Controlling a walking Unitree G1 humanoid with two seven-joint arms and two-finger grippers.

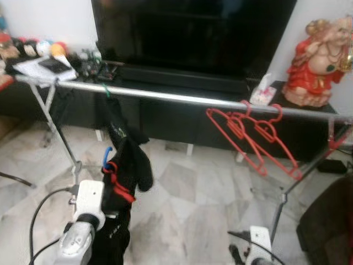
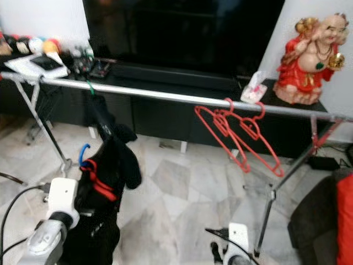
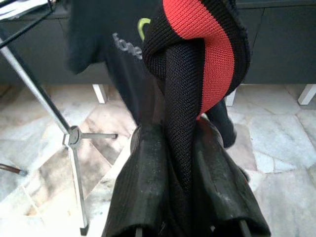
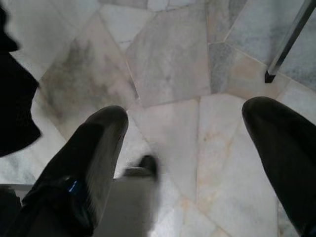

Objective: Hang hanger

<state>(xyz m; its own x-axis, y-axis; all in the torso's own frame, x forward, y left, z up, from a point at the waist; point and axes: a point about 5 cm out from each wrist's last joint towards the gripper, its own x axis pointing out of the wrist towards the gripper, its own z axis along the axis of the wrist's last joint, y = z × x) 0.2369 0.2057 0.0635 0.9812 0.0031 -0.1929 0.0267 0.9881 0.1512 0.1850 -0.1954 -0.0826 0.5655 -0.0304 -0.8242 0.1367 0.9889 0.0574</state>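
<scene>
Nearest, at lower left: left gripper (image 3: 185,197), black fingers pressed together on a black garment with a red stripe (image 3: 207,59), bunched and draped over them. Held with it, a hanger with a blue hook (image 1: 107,154) poking up above the bundle, so presumably the hanger to be hung, garment already on it. Low and near on the right: right gripper (image 4: 197,153), fingers spread wide, pinching nothing, pointed down at the marble floor (image 4: 168,54), idle. Farther off, running left to right across the scene: silver rail of the clothes rack (image 1: 182,99), on thin metal legs. Already on the rail: to the right, a cluster of empty red hangers (image 1: 251,138); to the left, a dark T-shirt (image 3: 103,39) on a green-hooked hanger (image 1: 106,90). Behind the rail: black TV (image 1: 193,33) on a low dark cabinet, red and gold figurine (image 1: 317,61) far right. Judged progress: pickup done, hanging not yet; blue hook well below the rail and nearer than it. Left to do: lift, reach forward, set the hook over a bare stretch of rail between T-shirt and red hangers, then release.
</scene>
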